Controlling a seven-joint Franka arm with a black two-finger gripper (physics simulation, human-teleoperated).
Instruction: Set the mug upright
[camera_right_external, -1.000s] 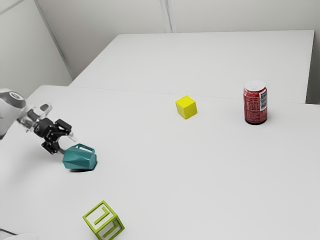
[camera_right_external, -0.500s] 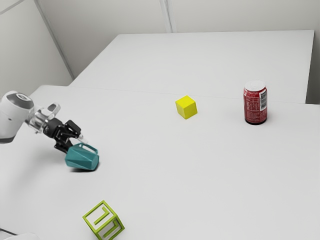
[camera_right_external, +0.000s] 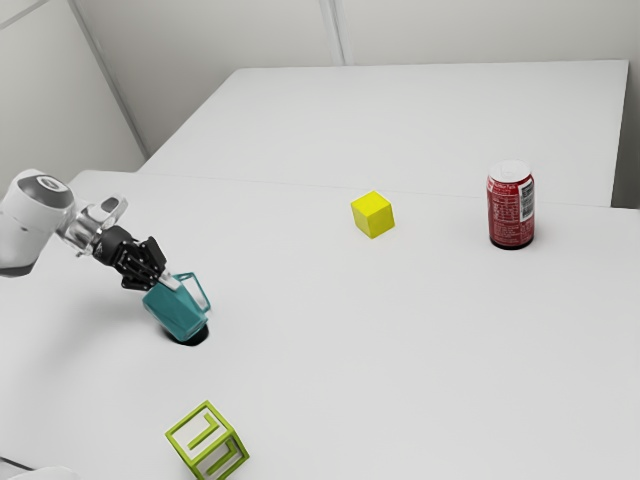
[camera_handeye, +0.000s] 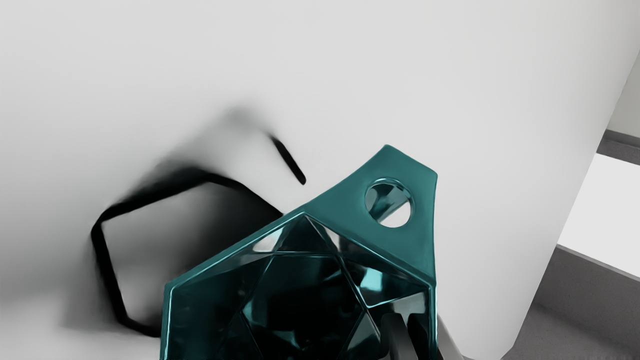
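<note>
Teal faceted mug (camera_right_external: 176, 309) is tilted, wall pinched in our black two-finger gripper (camera_handeye: 426, 335); if we release early, it could topple.

A mug (camera_right_external: 175, 310) sat in the gripper (camera_right_external: 166, 277) over a table (camera_right_external: 400, 350), toward the exterior view's left. A letter block (camera_right_external: 215, 449) lay before it, nearer the camera. Behind and to the exterior view's right lay a cube (camera_right_external: 373, 215); farther right, well apart, stood a can (camera_right_external: 511, 208).
</note>
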